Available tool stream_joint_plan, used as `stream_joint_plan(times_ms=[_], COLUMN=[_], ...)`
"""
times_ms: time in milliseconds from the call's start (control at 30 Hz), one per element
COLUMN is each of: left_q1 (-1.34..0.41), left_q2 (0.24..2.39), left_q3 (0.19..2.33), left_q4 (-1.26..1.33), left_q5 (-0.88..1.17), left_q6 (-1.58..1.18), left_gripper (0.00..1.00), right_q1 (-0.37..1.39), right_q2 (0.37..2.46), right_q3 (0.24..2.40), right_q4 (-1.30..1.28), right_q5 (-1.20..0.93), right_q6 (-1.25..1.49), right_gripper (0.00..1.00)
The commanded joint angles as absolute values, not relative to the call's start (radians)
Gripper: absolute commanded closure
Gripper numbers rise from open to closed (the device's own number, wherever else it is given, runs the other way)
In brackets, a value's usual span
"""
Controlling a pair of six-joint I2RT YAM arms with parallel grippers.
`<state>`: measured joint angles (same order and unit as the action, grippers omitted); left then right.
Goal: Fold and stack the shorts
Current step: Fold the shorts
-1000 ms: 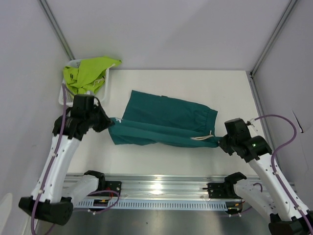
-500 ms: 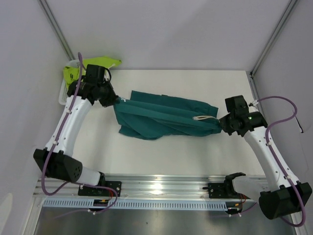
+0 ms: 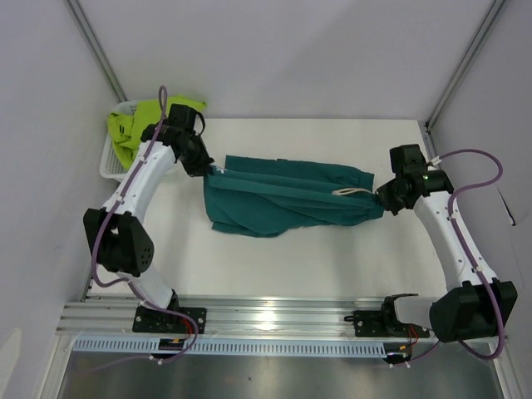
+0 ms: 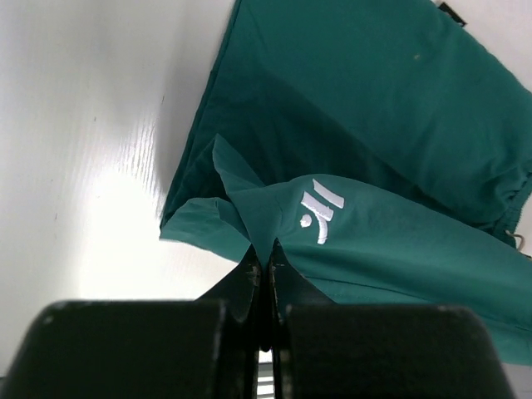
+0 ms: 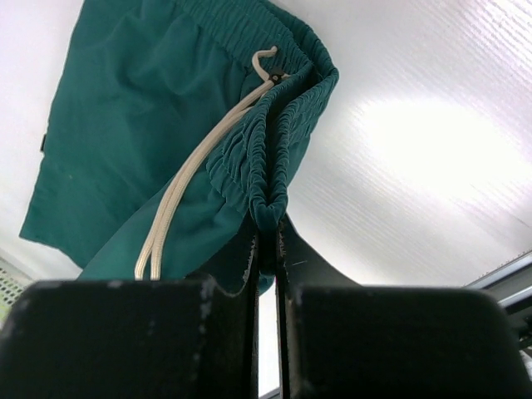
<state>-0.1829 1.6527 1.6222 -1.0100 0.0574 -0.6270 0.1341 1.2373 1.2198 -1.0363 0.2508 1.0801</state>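
Moved toward far edge since a second ago: teal shorts (image 3: 283, 195), slung across mid-table, leg hem (image 4: 249, 241) pinched shut in left gripper (image 3: 209, 169), waistband (image 5: 266, 158) clamped in right gripper (image 3: 381, 202); keep your two ends level and taut, then lay held side square over flat half.

The spread shorts (image 3: 283, 195) stretch between left pincer (image 3: 209, 169) and right pincer (image 3: 381, 202); second pair (image 3: 145, 125) in far-left basket (image 3: 110, 162)

matt teal cloth shorts (image 3: 283, 199) lie on a glossy white table (image 3: 332, 258).
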Motion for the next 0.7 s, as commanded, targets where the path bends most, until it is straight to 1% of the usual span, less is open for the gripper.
stream_joint_plan(times_ms=[0,100,233,333,367,433,467,500,667], left_q1=[-0.143,-0.143,-0.143,-0.143,-0.144,-0.144,-0.144,-0.144,-0.144], left_q2=[1.69,1.666,1.547,1.459,1.386,1.307,1.239,1.214,1.147], left_q3=[1.687,1.666,1.618,1.545,1.495,1.372,1.355,1.324,1.312], left_q4=[-1.017,-1.016,-1.009,-0.987,-0.974,-0.922,-0.916,-0.916,-0.979], left_q5=[-0.034,-0.029,-0.019,0.009,0.047,0.069,0.071,0.068,0.06], left_q6=[-0.58,-0.588,-0.6,-0.617,-0.624,-0.64,-0.643,-0.647,-0.635], left_gripper=[1.0,1.0,1.0,1.0,1.0,1.0,1.0,1.0,1.0], right_q1=[0.084,0.08,0.075,0.075,0.075,0.075,0.075,0.074,0.074], right_q2=[1.262,1.258,1.209,1.155,1.143,1.115,1.094,1.085,1.032], right_q3=[1.259,1.25,1.227,1.195,1.186,1.163,1.14,1.129,1.089], right_q4=[-1.062,-1.057,-1.052,-1.043,-1.039,-1.039,-1.037,-1.037,-1.054], right_q5=[0.351,0.344,0.334,0.322,0.318,0.316,0.314,0.307,0.301], right_q6=[1.017,1.005,0.988,0.976,0.974,0.973,0.974,0.973,0.976], right_gripper=[1.0,1.0,1.0,1.0,1.0,1.0,1.0,1.0,1.0])
